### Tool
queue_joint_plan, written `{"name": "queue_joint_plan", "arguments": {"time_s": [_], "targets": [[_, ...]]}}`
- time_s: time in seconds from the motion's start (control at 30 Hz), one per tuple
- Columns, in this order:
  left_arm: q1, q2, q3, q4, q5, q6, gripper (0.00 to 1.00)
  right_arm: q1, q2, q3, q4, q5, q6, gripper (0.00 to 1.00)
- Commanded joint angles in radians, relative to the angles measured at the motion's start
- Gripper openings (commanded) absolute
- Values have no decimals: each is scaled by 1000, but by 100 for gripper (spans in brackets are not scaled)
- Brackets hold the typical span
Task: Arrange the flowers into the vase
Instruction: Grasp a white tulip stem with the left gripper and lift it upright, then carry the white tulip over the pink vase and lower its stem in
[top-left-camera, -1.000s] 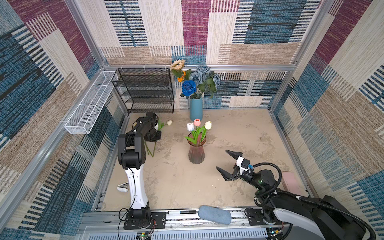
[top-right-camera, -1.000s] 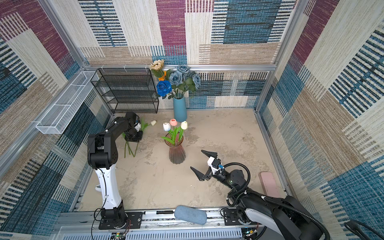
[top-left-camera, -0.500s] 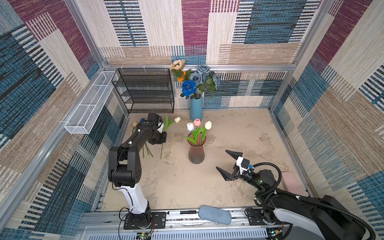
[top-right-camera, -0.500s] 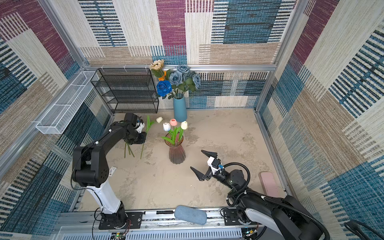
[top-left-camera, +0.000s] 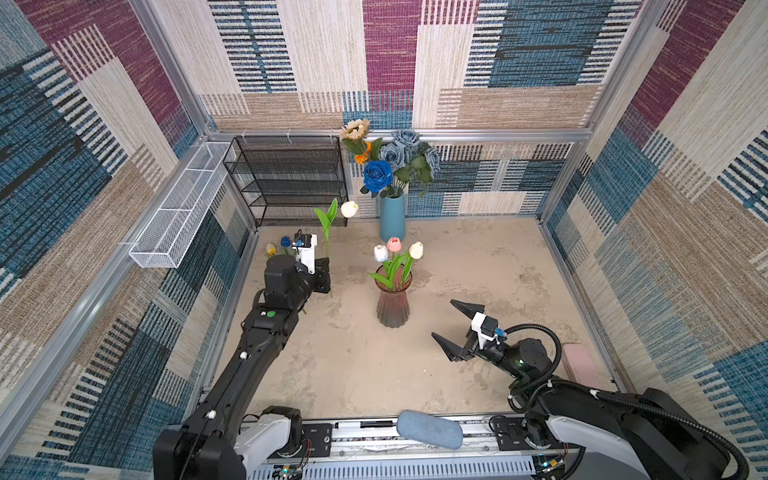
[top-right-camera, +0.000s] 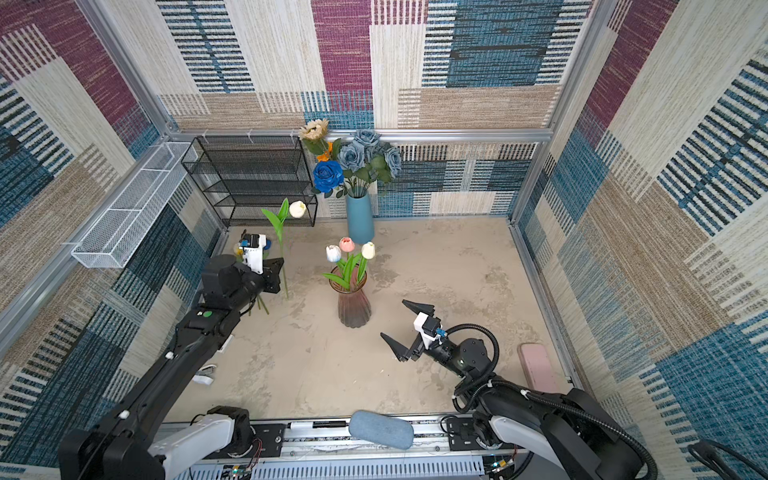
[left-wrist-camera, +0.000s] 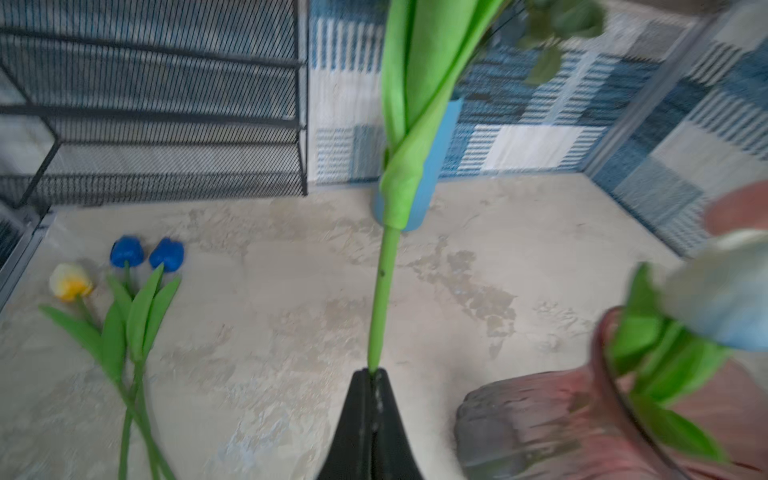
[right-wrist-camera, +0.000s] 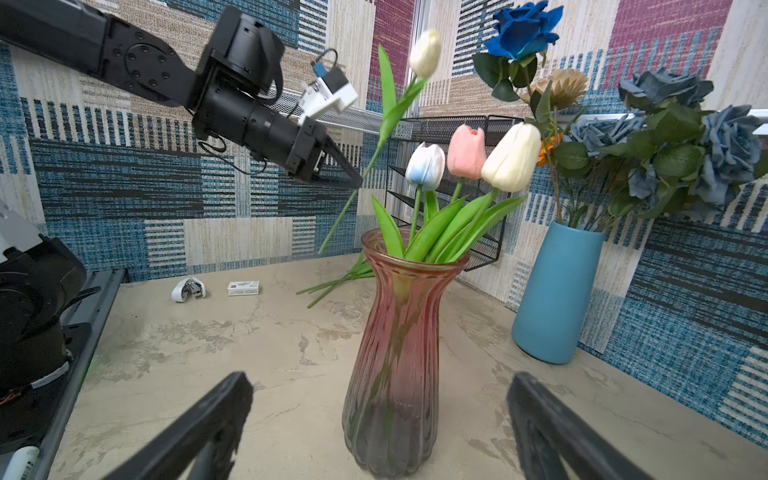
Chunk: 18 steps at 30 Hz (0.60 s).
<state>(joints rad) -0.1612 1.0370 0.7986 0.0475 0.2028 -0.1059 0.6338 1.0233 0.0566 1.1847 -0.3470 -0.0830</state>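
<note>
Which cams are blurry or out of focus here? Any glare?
Left wrist view: smeared throughout, worst on the pink vase and its tulips; held tulip stem soft. Right wrist view: vase and blooms crisp, only the right claw fingers close up are blurred. Both top views: sharp, even light, faint shadows, no glare.

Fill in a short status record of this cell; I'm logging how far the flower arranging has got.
left gripper: shut on the held tulip, low on its stem, clear of the table
right gripper: open, empty, facing the pink glass vase, not touching
pink glass vase: upright, holds white-blue tulip, pink tulip, cream tulip
loose on table: yellow tulip and two blue tulips, lying at its left edge
blue vase: at the back of the table, holds roses and a sunflower
</note>
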Motion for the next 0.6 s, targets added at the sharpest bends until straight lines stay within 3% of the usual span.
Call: {"name": "queue_joint_plan", "arguments": {"time_s": [0.0,0.1,0.23,0.57], "targets": [[-21,-90,-72,314,129,-4,0,1,0,3,23,10,7,100],[-70,-152,-134,472,180,-23,0,1,-17,-3,22,5,9,100],[-168,-141,-109,522,187,-42,0,1,2,0,34,16,8,100],[-392,94,36,603,118,43,0,1,15,8,32,-4,12,100]]}}
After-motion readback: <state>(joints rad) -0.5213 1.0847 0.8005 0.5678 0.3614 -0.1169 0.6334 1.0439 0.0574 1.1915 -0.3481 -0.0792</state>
